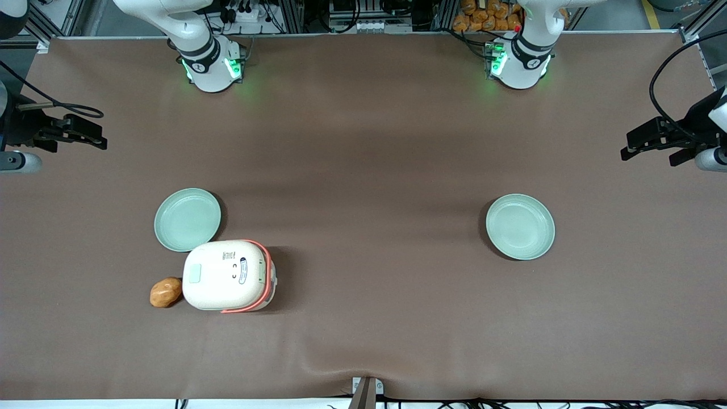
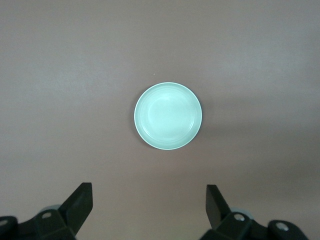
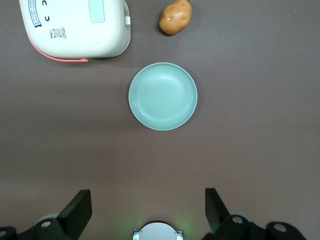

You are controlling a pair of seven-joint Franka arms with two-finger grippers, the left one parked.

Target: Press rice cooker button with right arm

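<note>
The rice cooker (image 1: 229, 275) stood closed on the brown tabletop (image 1: 363, 142), toward the working arm's end and nearer the front camera than the pale-green plate (image 1: 187, 220) just beside it. A potato (image 1: 165, 292) lay against the cooker's wall, on the side toward the working arm's end. A second plate (image 1: 520, 226) sat well apart, toward the parked arm's end.

The right arm's tool (image 1: 85, 133) hung at the edge of the tabletop, well apart from the cooker and holding nothing. In the right wrist view its two fingers (image 3: 75, 212) stood wide, with the near plate (image 3: 163, 96) between them and the cooker (image 3: 75, 27) and potato (image 3: 175, 17) past it.

By the look of it, the task had not begun: the reach was the step in hand. The next move likely called for carrying the tool over the plate to the cooker, drawing the fingers together, and bringing a fingertip down on the button. The pale rectangular patch (image 1: 194, 273) on the lid was probably that button, though this could not be told for certain.
</note>
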